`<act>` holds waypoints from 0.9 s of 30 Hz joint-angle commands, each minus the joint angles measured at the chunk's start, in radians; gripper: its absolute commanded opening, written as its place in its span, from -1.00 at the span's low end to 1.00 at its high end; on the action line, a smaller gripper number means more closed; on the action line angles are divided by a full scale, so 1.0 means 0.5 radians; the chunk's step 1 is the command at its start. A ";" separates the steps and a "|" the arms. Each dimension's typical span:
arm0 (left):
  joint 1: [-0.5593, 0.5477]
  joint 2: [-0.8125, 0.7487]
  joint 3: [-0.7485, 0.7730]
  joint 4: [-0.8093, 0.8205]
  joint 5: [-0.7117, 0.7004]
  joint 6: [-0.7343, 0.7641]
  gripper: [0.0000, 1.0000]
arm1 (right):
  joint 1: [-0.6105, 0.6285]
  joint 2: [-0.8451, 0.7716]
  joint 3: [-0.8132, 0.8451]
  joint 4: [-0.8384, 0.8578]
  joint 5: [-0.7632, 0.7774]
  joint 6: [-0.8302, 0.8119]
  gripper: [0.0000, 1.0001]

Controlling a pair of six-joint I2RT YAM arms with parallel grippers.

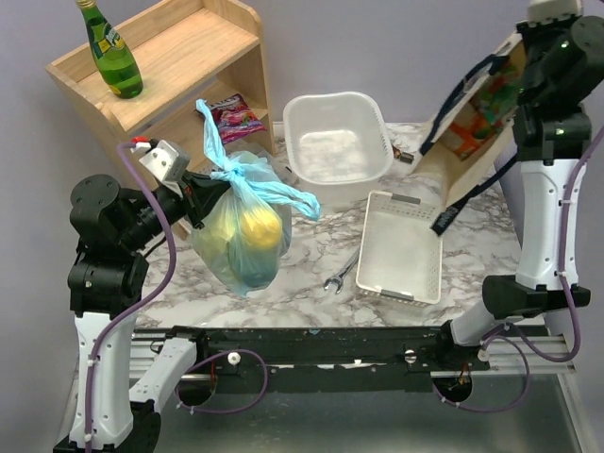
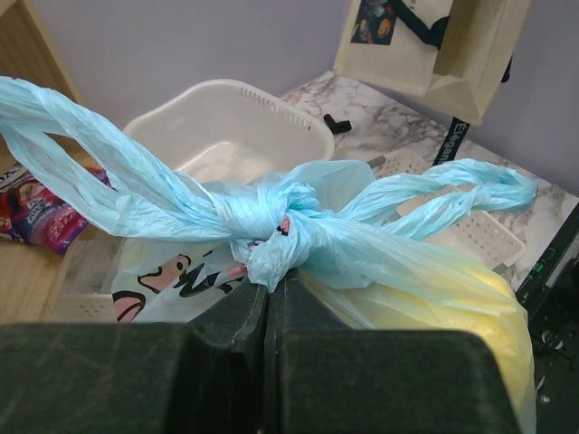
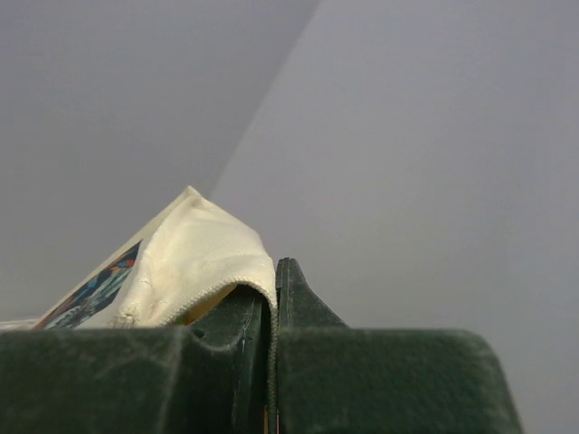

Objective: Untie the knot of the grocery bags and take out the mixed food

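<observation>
The light-blue grocery bag (image 1: 247,236) hangs above the table's left side, with yellow mixed food (image 1: 262,229) showing through the plastic. Its knot (image 1: 226,173) is tied, and one loop handle sticks up while the other trails right. My left gripper (image 1: 200,196) is shut on the bag's plastic just under the knot. The left wrist view shows the knot (image 2: 276,226) right above the left gripper (image 2: 269,287) and the bag (image 2: 434,289) bulging yellow. My right gripper (image 1: 522,47) is raised at the far right. The right wrist view shows it (image 3: 276,276) shut on the beige canvas tote's rim (image 3: 194,253).
The canvas tote (image 1: 481,104) with navy handles hangs over the table's right back. A white basin (image 1: 335,151) stands at the back middle. A white slotted tray (image 1: 401,247) and a small wrench (image 1: 338,276) lie in front. A wooden shelf (image 1: 179,66) holds a green bottle (image 1: 111,52) and purple packet (image 1: 236,118).
</observation>
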 commanded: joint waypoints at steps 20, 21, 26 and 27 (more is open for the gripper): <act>-0.108 -0.141 -0.415 -0.225 0.501 0.784 -1.00 | -0.982 -0.097 -1.011 -0.408 -1.499 -0.393 -0.99; -0.138 -0.155 -0.459 -0.249 0.486 0.833 -1.00 | -0.978 -0.044 -0.984 -0.374 -1.540 -0.354 -0.99; -0.350 -0.189 -0.686 -0.267 0.321 0.970 -1.00 | -0.969 0.246 -0.740 -0.326 -1.742 -0.171 -0.89; -0.400 -0.186 -0.728 -0.247 0.281 0.983 -1.00 | -0.948 0.279 -0.725 -0.299 -1.756 -0.139 -0.86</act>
